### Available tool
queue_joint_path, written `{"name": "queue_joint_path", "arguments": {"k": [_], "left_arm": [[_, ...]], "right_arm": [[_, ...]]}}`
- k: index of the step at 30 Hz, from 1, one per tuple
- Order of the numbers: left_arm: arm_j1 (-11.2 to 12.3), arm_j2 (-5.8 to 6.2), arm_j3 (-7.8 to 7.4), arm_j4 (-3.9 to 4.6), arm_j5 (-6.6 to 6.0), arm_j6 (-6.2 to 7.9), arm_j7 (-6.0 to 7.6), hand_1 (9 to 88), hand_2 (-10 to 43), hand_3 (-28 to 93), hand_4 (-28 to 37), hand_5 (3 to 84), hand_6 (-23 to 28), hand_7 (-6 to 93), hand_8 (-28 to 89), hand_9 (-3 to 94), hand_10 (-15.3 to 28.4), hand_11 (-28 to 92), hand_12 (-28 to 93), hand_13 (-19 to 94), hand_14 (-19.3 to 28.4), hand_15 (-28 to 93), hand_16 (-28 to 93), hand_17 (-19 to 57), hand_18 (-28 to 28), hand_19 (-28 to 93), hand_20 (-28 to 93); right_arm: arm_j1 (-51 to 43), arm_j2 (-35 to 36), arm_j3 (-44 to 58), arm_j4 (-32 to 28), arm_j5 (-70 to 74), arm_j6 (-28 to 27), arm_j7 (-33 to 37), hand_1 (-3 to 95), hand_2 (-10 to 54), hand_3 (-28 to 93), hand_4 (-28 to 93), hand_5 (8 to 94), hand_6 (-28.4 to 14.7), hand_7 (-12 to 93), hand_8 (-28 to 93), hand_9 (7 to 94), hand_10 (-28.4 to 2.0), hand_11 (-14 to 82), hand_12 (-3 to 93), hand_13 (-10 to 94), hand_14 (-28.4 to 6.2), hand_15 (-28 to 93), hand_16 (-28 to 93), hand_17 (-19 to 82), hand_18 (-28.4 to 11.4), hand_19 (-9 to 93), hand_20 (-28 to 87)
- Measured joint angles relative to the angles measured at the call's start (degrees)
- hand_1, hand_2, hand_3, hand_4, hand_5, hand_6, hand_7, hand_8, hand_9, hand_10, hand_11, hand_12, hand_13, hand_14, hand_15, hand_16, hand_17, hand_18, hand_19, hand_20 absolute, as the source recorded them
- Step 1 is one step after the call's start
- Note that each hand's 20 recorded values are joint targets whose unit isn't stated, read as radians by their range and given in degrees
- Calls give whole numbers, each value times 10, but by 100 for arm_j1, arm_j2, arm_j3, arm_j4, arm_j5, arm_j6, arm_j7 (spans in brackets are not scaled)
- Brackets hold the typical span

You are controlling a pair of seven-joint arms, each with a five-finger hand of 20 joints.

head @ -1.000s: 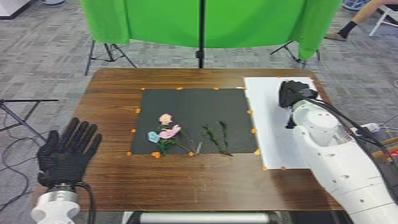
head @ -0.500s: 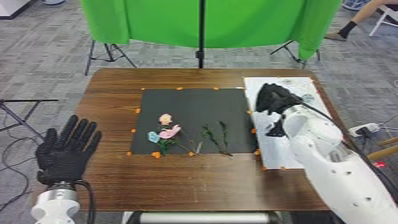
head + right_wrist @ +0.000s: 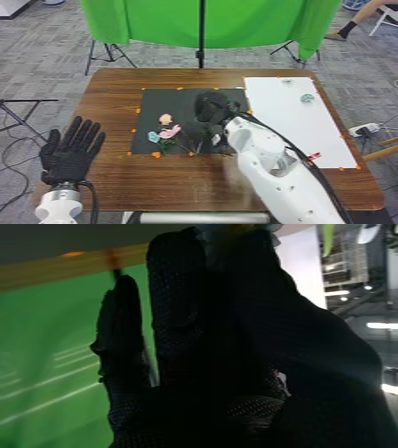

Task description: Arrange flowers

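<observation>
While the robot's right hand [image 3: 212, 108] hangs over the right-hand part of a black mat [image 3: 169, 102], whether it is open or closed cannot be told. Blurred pale material tinged with yellow [image 3: 238, 230] appears just beyond its glove in the wrist view. Green stems [image 3: 206, 134] lie near the hand, beside a small whitish item [image 3: 216, 140] too unclear to name. Farther left on the mat are a peach flower [image 3: 166, 119], a pink flower [image 3: 171, 131] and a light-blue flower [image 3: 154, 136], grouped together. Right of the mat, a white sheet [image 3: 306, 122] bears a small, round greenish item [image 3: 307, 98]. At the brown table's [image 3: 111, 110] left side, the left hand [image 3: 66, 157] is spread wide, holding nothing.
</observation>
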Motion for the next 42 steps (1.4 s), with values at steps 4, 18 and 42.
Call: {"name": "queue_joint_path", "arguments": {"k": [4,18,42], "left_arm": [[-14,12,0,0,0,3,-19,256,104,778,-283,454,91,84,-93,409,153,177,87,308,163,308,-64,-75,143,358,121],[-37,67,-44,0,2,10,-181,265,107,779,-283,454,92,84,-93,411,154,177,86,309,163,312,-65,-75,142,358,121],[-44,69,-80,0,-12,20,-190,270,109,779,-283,457,93,87,-93,411,154,180,86,310,163,314,-67,-75,142,361,120]], "right_arm": [[-41,-110,-129,6,-2,-14,-2,612,-95,681,-283,795,-2,295,6,871,-101,71,365,704,-64,487,392,320,-212,818,358],[-297,-143,-126,26,-288,-24,109,607,-95,684,-283,733,-6,252,-18,819,-101,61,339,692,-57,489,393,316,-213,822,351],[-400,-142,-71,-41,-310,-30,219,595,-95,682,-283,658,-2,162,-130,653,-131,155,158,645,-63,526,369,297,-216,819,326]]}}
